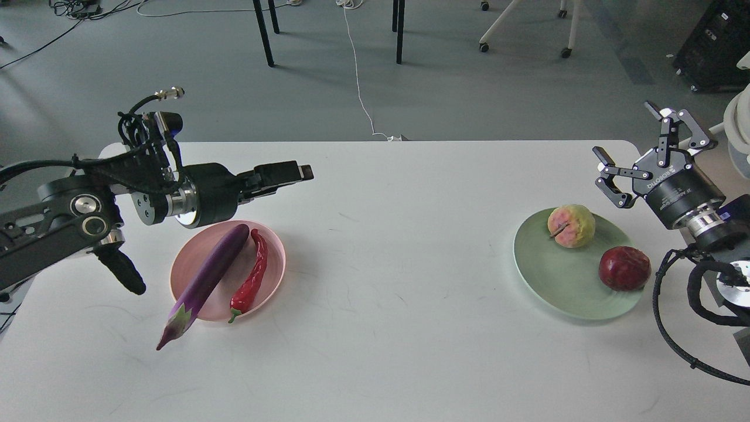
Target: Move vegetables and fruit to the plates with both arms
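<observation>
purple eggplant overhanging pink plate rim

Pink plate partly under eggplant, chili.

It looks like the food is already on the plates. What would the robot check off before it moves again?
1. Eggplant on pink plate: ok, stem end overhangs the rim.
2. Chili pepper on the same plate: ok.
3. Yellow-green fruit and dark red fruit on green plate: ok.
4. Right gripper open and empty: ok.
5. Left gripper empty: ok; open or shut: cannot tell.
</observation>
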Motion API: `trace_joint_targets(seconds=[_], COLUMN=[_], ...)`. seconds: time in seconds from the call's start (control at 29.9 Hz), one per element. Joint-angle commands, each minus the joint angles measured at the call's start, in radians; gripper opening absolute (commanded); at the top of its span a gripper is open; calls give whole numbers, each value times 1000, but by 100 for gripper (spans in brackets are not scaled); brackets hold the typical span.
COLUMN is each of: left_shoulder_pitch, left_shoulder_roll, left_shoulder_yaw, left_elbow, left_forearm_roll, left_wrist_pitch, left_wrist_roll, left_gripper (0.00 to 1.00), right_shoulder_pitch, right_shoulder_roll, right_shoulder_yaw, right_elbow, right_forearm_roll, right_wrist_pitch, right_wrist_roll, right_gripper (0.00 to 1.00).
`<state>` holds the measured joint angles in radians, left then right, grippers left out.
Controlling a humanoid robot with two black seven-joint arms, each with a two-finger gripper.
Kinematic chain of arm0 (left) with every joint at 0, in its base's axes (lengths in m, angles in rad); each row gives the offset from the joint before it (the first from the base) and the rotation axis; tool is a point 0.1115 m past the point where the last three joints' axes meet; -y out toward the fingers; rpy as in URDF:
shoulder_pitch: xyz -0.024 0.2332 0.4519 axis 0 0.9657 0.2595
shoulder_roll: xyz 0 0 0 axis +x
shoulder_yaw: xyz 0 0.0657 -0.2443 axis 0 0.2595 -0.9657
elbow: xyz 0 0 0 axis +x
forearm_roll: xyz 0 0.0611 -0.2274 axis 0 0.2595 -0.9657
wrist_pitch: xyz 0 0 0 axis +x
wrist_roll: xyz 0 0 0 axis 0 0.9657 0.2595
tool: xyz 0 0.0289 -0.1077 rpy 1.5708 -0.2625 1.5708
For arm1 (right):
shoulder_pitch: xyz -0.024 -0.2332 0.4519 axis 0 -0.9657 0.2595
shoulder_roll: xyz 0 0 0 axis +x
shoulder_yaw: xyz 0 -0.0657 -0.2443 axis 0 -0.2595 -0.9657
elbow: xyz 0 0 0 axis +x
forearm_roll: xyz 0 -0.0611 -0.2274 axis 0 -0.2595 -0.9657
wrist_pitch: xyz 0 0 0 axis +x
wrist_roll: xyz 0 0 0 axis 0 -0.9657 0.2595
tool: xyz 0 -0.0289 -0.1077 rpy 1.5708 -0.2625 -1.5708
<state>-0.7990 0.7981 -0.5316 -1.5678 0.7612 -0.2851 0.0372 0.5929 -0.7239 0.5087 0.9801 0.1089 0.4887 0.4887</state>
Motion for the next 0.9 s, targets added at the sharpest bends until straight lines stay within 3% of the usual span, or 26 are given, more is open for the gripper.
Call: trace_joint_targets(seconds=[0.0, 0.1, 0.17, 0.3, 0.5, 0.63, 0.87], left_shoulder_pitch=[10, 56, 118, 305, 440, 480, 530], left_shoulder_roll=[3, -5, -48, -204, -388, -424, -451], left_shoulder_yaw=[-14, -16, -48, -267, -477, -505, -551], left_elbow=[18, 28, 29, 83, 222, 311, 341], left_forearm_roll=[-123, -160, -175, -171, -154, -138, -138], left_wrist_pitch=[4, 55, 134, 247, 192, 126, 119], left_wrist_roll=[-159, -230, -247, -263, -264, -263, -266], left_gripper=[98, 98, 98, 98, 98, 98, 98], right_shoulder_pitch=[25, 27, 28, 33, 25, 18, -1], right_shoulder_roll=[1, 6, 24, 37, 46, 49, 78], right_shoulder_yaw=[-2, 1, -4, -10, -15, -16, -15], right_elbow=[-4, -4, -6, 3, 6, 8, 9], right_forearm_roll=[0, 0, -3, -24, -38, -105, -164], right_wrist_pitch=[0, 0, 0, -29, -32, -44, -65], right_wrist_roll=[0, 0, 0, 0, 0, 0, 0], right_gripper=[99, 99, 99, 99, 99, 99, 99])
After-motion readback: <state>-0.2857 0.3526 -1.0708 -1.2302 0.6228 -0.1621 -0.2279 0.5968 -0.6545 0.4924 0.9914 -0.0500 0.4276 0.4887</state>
